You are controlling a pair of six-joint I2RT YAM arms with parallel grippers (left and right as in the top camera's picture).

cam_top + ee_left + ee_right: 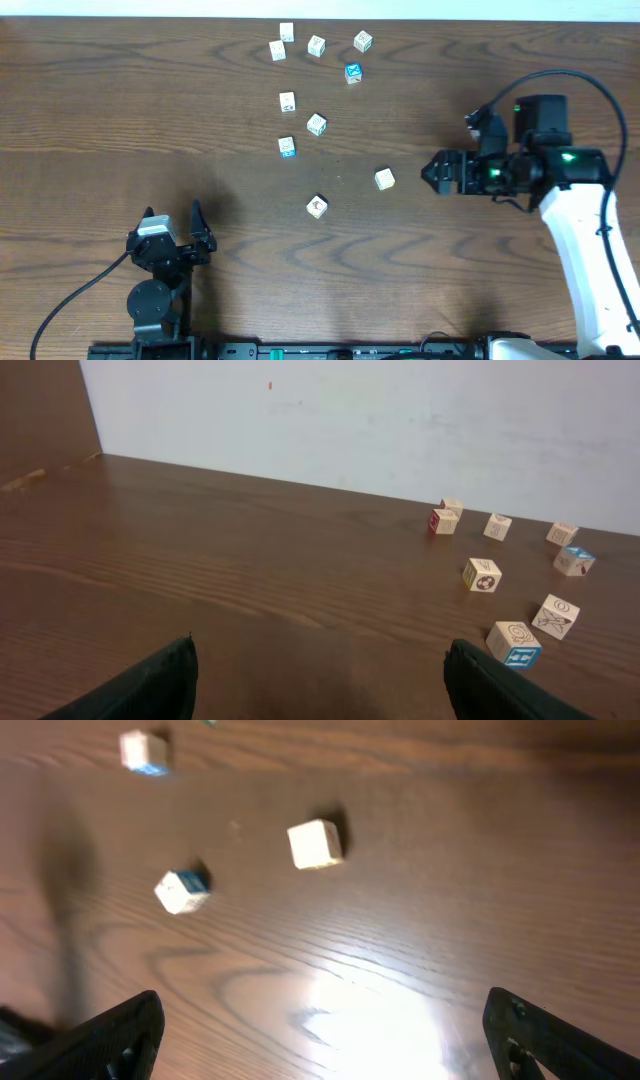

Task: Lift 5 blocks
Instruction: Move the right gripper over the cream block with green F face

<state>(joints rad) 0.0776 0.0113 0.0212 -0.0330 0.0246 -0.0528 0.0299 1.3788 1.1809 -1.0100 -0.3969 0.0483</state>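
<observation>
Several small cream printed blocks lie scattered on the brown wooden table. The bright blue block [352,72] sits towards the back. A light-blue-edged block [287,147], a red-brown-marked block [316,206] and a plain cream block [384,179] lie mid-table. My right gripper [428,172] hovers just right of the cream block, open and empty, with that block [315,843] ahead of its jaws [325,1040]. My left gripper [172,218] rests open and empty at the front left. Its view [318,690] shows a blue-sided block [516,643] to the right, beyond its right finger.
More whitish cubes cluster at the back, such as one [316,45] and another [362,41]. A pale wall [350,420] stands behind the table's far edge. Black cables trail from both arms along the front edge.
</observation>
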